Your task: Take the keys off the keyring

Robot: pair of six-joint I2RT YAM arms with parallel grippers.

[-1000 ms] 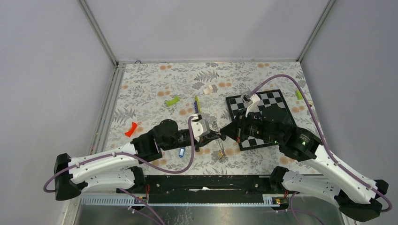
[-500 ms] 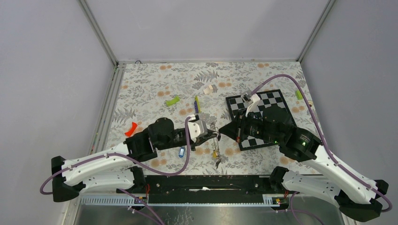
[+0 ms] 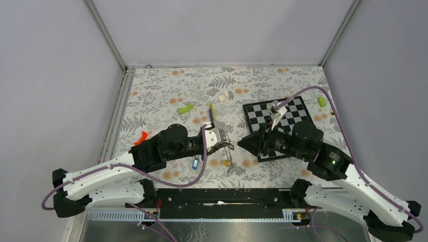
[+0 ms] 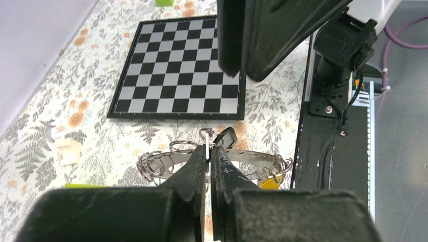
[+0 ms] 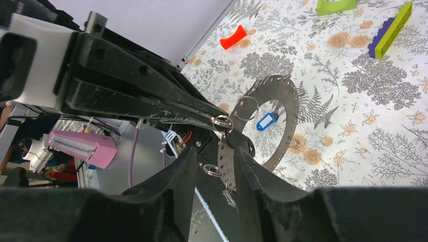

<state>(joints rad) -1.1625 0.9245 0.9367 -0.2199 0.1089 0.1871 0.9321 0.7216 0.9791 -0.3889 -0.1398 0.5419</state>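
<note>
Left gripper clamps a small split ring on the large thin silver-grey metal keyring. Right gripper, fingers apart, faces it closely.

Open table strip between keyring and chessboard

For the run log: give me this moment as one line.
left gripper: shut on keyring | right gripper: slightly open, off keyring | blue key: on table | yellow key: on keyring
</note>
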